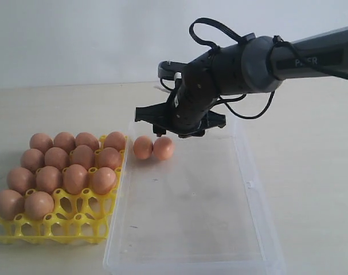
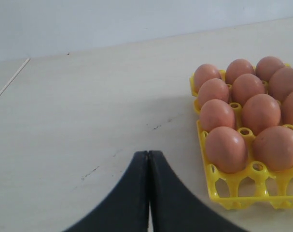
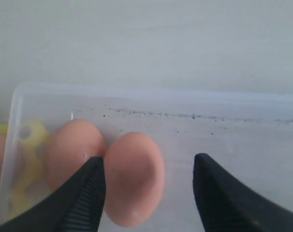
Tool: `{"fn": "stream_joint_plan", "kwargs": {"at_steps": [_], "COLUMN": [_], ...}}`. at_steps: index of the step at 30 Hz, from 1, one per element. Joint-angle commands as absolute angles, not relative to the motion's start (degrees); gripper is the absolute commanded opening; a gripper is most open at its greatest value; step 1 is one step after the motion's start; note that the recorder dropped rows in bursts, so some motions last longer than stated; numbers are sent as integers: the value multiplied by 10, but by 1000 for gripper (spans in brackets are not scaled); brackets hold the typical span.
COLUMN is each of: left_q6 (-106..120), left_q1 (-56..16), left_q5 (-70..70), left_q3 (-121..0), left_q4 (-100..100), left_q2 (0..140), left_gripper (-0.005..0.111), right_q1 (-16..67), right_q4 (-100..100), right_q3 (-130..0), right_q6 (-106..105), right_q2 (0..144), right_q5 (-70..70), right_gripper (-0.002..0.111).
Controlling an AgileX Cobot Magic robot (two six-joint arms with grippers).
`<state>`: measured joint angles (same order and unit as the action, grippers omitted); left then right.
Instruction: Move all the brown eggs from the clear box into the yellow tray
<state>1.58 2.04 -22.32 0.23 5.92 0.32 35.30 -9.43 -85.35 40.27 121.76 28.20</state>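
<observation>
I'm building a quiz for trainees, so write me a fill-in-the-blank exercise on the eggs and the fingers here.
The clear box holds ___ brown eggs.
In the exterior view the yellow tray lies to the ___ of the box.
The left gripper has its fingers ___.
The right gripper has its fingers ___, with one egg between them.
Missing words: two; left; shut; open.

Exterior cam: the clear box (image 1: pixel 196 215) got its near edge clipped at the bottom of the frame. Left wrist cam chopped off the yellow tray (image 2: pixel 218 191). Right wrist footage was blurry.
</observation>
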Motion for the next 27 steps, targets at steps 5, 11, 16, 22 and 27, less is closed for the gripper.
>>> {"fn": "stream_joint_plan", "kwargs": {"at_steps": [5,11,16,22,27], "left_q6": [13,13,13,13,13], "left_q1": [16,16,16,16,16], "left_q5": [-218,-218,-218,-218,-218], "left_q3": [0,0,0,0,0], "left_q4": [58,58,58,58,58], "left_q2": [0,0,0,0,0], "left_gripper": [0,0,0,0,0], "right_q1": [347,347,347,347,377], "right_q4": [-64,-62,-60,-77,-58], "right_q3": [-867,-903,-918,-918,-918], "right_q6": [389,383,345,224,-19], "right_q2": [1258,1295,1294,1252,1178], "right_q5": [232,252,315,367,486], "right_gripper": [53,50,0,14,49]}}
